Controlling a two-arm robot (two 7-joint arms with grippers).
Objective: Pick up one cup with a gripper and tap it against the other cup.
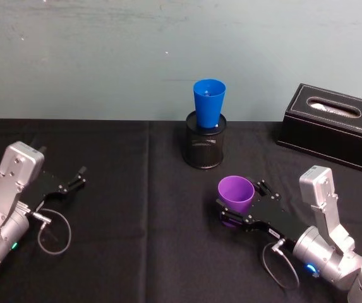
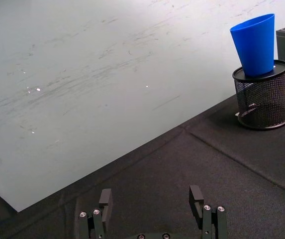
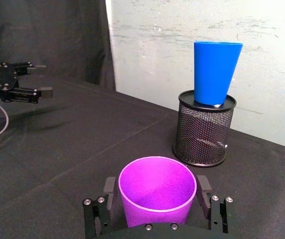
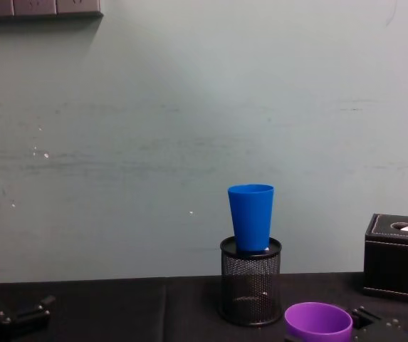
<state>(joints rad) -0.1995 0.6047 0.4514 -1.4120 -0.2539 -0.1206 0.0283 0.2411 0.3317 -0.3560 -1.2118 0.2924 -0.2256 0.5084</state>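
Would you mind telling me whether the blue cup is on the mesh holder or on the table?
On the holder: the blue cup stands upright, its base on top of the mesh holder.

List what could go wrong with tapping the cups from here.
The blue cup only perches on the mesh pen holder: a hard tap may knock it off or topple both. The purple cup at the right claw tapers downward, so it might slip during the lift. The left claw lies open at the left.
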